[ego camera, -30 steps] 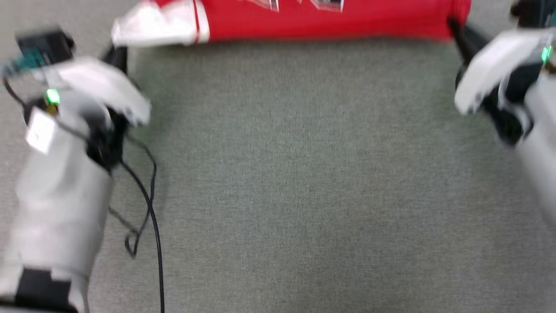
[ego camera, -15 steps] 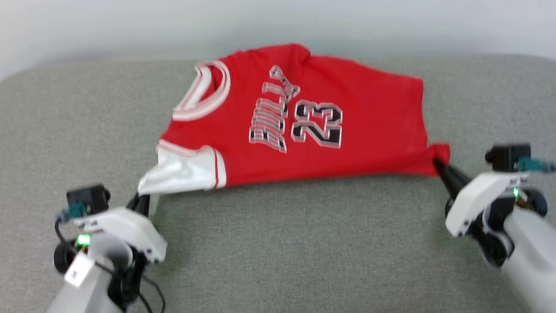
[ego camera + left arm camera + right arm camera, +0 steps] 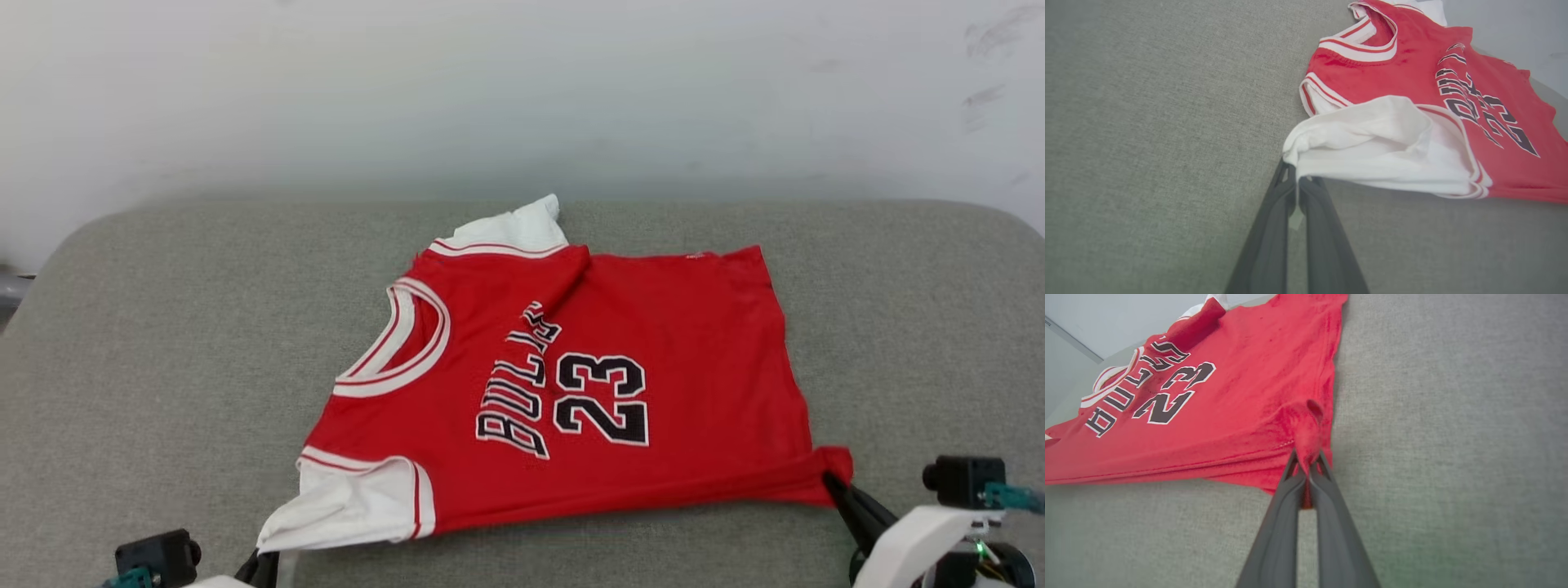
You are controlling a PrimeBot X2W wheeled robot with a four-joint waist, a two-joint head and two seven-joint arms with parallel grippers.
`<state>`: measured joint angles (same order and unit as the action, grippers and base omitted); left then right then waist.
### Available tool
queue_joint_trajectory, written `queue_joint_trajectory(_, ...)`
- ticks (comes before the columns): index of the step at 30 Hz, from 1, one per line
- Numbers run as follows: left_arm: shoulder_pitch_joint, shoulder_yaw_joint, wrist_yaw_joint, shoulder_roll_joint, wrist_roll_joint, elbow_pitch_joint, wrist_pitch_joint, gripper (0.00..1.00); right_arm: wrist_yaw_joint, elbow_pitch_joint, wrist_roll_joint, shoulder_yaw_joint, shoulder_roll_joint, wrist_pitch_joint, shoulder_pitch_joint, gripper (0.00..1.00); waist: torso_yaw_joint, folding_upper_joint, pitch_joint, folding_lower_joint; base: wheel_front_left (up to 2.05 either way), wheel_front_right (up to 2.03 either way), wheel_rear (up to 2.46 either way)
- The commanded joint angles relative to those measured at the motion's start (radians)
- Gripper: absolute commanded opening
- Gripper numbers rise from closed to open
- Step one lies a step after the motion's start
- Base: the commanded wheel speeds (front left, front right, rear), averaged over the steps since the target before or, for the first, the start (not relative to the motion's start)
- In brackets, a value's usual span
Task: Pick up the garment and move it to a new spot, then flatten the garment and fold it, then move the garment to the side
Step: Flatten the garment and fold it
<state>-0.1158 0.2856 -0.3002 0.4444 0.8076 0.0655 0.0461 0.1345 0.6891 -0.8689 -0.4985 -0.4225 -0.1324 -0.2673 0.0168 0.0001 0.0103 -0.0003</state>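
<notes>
My left gripper [image 3: 1295, 179] stays clamped on the near white sleeve [image 3: 1372, 151], my right gripper [image 3: 1306, 463] on the hem corner [image 3: 1308, 428]. The red jersey [image 3: 571, 392] has just settled onto the grey cushion [image 3: 163, 327], its far sleeve [image 3: 514, 230] now showing, so I judge flattening is underway.

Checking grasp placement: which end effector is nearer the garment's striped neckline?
Left. The left end effector is shut on the white sleeve next to the neckline; the right end effector is shut on the red hem corner, at the far end of the garment.
</notes>
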Motion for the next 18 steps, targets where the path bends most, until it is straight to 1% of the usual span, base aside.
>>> queue_joint_trajectory(1, -0.046, -0.023, -0.035, 0.030, 0.005, -0.031, 0.006, 0.00, -0.008, -0.018, 0.016, 0.045, -0.032, 0.003, 0.059, 0.00, 0.009, -0.0001, -0.018, 0.0003, 0.00, 0.00, 0.00)
queue_joint_trajectory(6, -0.156, -0.037, -0.097, 0.049, 0.014, -0.145, 0.042, 0.00, -0.010, -0.127, 0.076, 0.170, -0.013, 0.061, 0.217, 0.00, 0.018, -0.0001, -0.033, 0.0003, 0.00, 0.00, 0.00)
queue_joint_trajectory(9, -0.193, -0.046, -0.119, 0.046, 0.031, -0.204, 0.055, 0.00, -0.010, -0.217, 0.126, 0.259, 0.013, 0.119, 0.303, 0.00, 0.022, -0.0001, -0.032, 0.0003, 0.00, 0.00, 0.00)
queue_joint_trajectory(13, -0.200, -0.043, -0.130, 0.053, 0.029, -0.249, 0.068, 0.00, -0.010, -0.346, 0.217, 0.377, 0.067, 0.216, 0.395, 0.00, 0.026, -0.0001, -0.025, 0.0003, 0.00, 0.00, 0.00)
queue_joint_trajectory(17, -0.139, -0.026, -0.111, 0.070, 0.013, -0.252, 0.089, 0.00, -0.009, -0.478, 0.321, 0.470, 0.129, 0.318, 0.425, 0.00, 0.027, -0.0001, -0.002, 0.0003, 0.00, 0.00, 0.00)
queue_joint_trajectory(18, -0.139, -0.026, -0.111, 0.070, 0.013, -0.252, 0.089, 0.00, -0.009, -0.478, 0.321, 0.470, 0.129, 0.318, 0.425, 0.00, 0.027, -0.0001, -0.002, 0.0003, 0.00, 0.00, 0.00)
